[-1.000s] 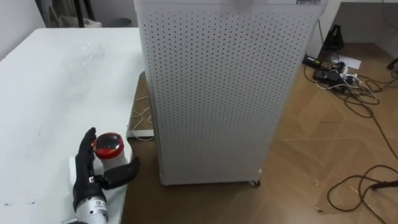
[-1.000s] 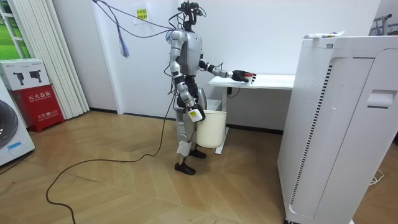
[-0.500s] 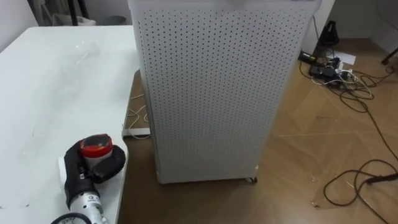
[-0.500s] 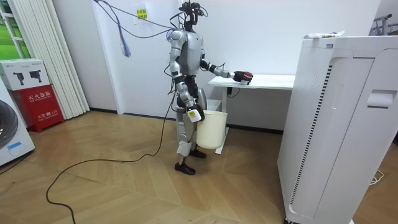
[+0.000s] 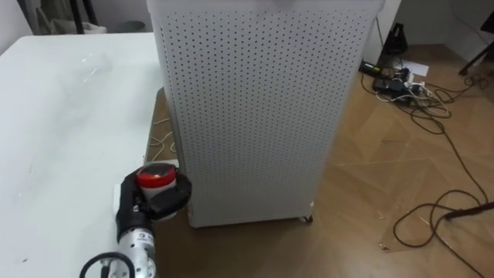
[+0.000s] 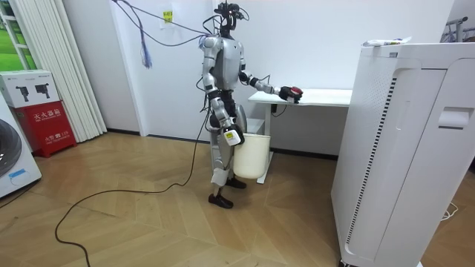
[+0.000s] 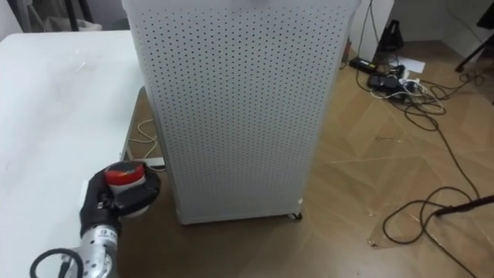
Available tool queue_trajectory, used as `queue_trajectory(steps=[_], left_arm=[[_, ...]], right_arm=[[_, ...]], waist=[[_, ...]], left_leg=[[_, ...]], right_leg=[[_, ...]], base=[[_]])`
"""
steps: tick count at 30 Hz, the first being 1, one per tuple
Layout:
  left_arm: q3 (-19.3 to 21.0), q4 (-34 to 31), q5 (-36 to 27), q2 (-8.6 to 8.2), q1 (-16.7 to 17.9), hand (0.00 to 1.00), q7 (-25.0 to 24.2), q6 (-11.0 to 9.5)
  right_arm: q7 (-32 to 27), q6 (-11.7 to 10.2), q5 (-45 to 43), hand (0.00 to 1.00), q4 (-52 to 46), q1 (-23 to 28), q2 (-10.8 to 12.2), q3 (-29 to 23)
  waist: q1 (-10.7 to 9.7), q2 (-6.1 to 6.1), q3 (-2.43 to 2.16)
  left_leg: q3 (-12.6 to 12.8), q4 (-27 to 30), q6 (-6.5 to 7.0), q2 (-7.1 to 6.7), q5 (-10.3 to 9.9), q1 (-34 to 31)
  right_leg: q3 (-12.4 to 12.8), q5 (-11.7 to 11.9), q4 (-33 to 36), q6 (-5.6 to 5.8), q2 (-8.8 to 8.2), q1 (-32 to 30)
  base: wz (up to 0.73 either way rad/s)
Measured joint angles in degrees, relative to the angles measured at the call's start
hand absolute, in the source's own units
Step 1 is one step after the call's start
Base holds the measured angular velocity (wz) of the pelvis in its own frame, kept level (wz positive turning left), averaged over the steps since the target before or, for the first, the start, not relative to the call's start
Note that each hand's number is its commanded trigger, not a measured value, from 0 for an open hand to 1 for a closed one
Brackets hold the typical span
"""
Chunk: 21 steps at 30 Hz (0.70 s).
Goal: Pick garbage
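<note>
My left hand (image 5: 147, 205) has its dark fingers curled round the small round white tub with a red lid (image 5: 156, 176), thumb on one side and fingers wrapped across the front. The tub is at the corner of the plain white table (image 5: 69, 116), the corner that faces the tall white perforated cabinet (image 5: 255, 108). I cannot tell whether its base has cleared the tabletop or rests on the edge. I judge the grasp made and the carry-away under way, so the job now is keeping hold. The grip sits high on the body, just under the lid, which seems sound. I would keep the squeeze even, since a light tub may dent or slip sideways. I would carry it on clear of the table's edge toward me, keeping it level in case anything is left inside. The cabinet stands close beside that table corner, so I would swing away from it. My right hand (image 6: 231, 138) hangs below the table's near end, against the white plastic bucket (image 6: 252, 152). I cannot tell how its fingers are set.
</note>
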Motion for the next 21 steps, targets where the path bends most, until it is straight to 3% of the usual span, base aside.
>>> queue_trajectory(steps=[6,9,13,15,17,21], left_arm=[[-3.29,-14.98,0.1,0.14,0.02,1.0,-4.07,0.56],[-5.16,-17.03,0.11,0.29,0.04,1.0,-7.02,0.53],[-8.45,-17.24,1.22,0.03,0.1,1.0,-10.7,0.62],[-8.47,-17.24,1.22,0.02,0.32,1.0,-12.6,1.01],[-8.47,-17.25,1.22,0.28,1.46,1.0,-13.83,1.11],[-8.81,-17.25,1.2,0.29,2.35,1.0,-15.91,1.2]], right_arm=[[-0.33,0.11,0.04,1.0,-0.13,-2.24,-0.33,0.96],[-0.53,0.14,0.17,1.0,-0.04,-4.13,-0.51,1.27],[-1.52,0.17,-0.32,1.0,-0.04,-5.11,-0.76,1.22],[-1.87,0.17,-1.04,1.0,-0.04,-5.54,-0.74,1.07],[-1.97,0.17,-1.15,1.0,-0.52,-5.66,-0.98,0.65],[-2.4,0.11,-1.14,1.0,-2.15,-6.02,-1.72,0.66]], waist=[[2.55,-0.55,0.15],[4.05,-1.09,0.35],[4.85,-0.99,0.3],[4.67,-0.73,0.38],[4.55,0.22,-0.06],[4.49,1.65,-0.04]], left_leg=[[3.16,1.1,0.35,0.66,-0.93,-0.37],[4.28,1.21,0.37,0.9,-1.12,-0.45],[4.24,2.57,0.4,1.31,-1.65,-2.03],[4.22,2.82,0.44,1.38,-1.68,-2.43],[4.22,2.47,0.45,1.33,-1.76,-2.28],[4.23,2.01,0.45,1.29,-1.74,-1.88]], right_leg=[[0.84,0.02,1.86,0.04,0.03,-2.12],[-0.67,0.07,2.39,-0.01,-0.19,-3.02],[-1.86,0.21,2.09,-0.06,-0.21,-3.81],[-2.72,0.23,2.11,-0.07,-0.36,-3.93],[-3.13,0.23,2.03,-0.07,-0.45,-3.93],[-3.1,0.23,2.02,-0.06,-0.57,-3.87]], base=[[-0.28],[-0.26],[0.04],[0.02],[-0.02],[-0.02]])
